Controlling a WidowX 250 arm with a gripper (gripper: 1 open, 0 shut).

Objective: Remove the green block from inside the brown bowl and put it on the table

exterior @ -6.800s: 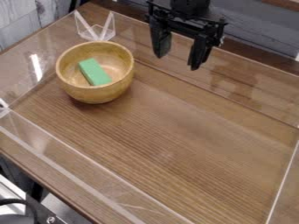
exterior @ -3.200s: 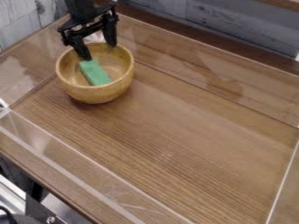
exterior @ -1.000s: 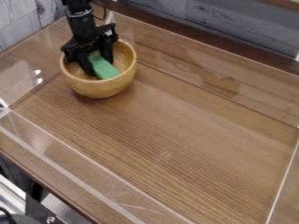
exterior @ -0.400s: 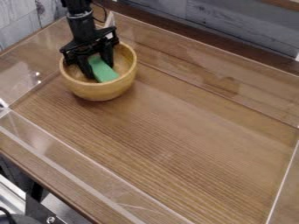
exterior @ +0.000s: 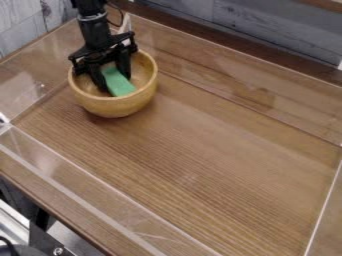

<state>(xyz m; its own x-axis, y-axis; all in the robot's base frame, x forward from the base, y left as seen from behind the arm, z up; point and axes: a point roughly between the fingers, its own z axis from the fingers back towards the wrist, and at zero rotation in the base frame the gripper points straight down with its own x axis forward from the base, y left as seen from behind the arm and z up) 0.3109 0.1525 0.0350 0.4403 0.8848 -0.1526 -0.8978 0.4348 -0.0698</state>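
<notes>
The brown bowl (exterior: 112, 98) stands at the back left of the table (exterior: 201, 150). Inside it lies the green block (exterior: 120, 82), tilted up on one side. My black gripper (exterior: 102, 72) reaches straight down into the bowl, its fingers (exterior: 88, 76) shut on the green block. The block's left part is hidden behind the fingers.
Clear plastic panels (exterior: 80, 190) edge the table along the front, left and right. A grey plank wall (exterior: 254, 25) runs behind the back edge. Bare wood-grain tabletop spreads to the right of and in front of the bowl.
Within the last second hardly anything moved: the gripper stays shut on the block inside the bowl. Earlier frames show it crossing from the back right and lowering into the bowl.
</notes>
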